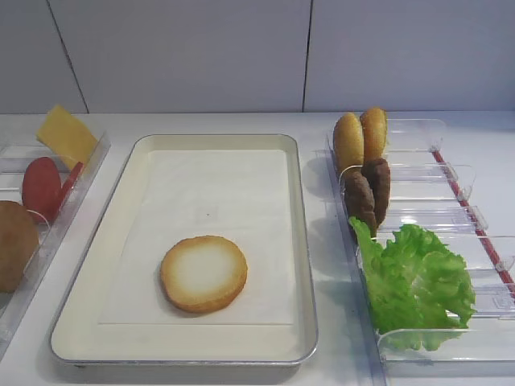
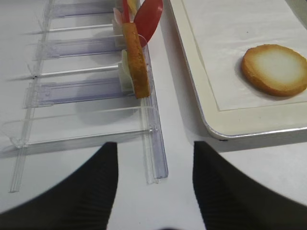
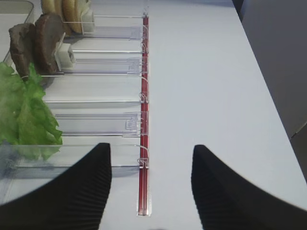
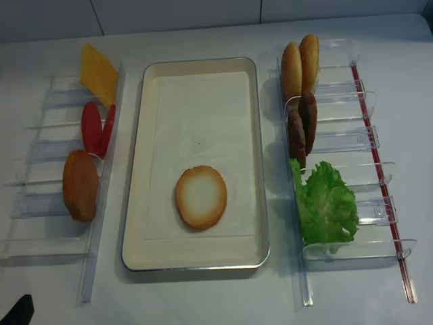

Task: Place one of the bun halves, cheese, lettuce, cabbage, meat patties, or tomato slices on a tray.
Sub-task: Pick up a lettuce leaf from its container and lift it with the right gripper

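One bun half lies cut face up on the paper-lined tray, toward its near end. Two more buns stand in the right rack, with two meat patties and the lettuce, a big ruffled green pile. The left rack holds the cheese, tomato slices and another bun. My left gripper hangs open over the table at the left rack's near end. My right gripper is open over the right rack's near end. Both are empty.
Clear plastic racks flank the tray, left and right. A red strip runs along the right rack's outer side. The table edge lies to the right of it. A white wall stands behind.
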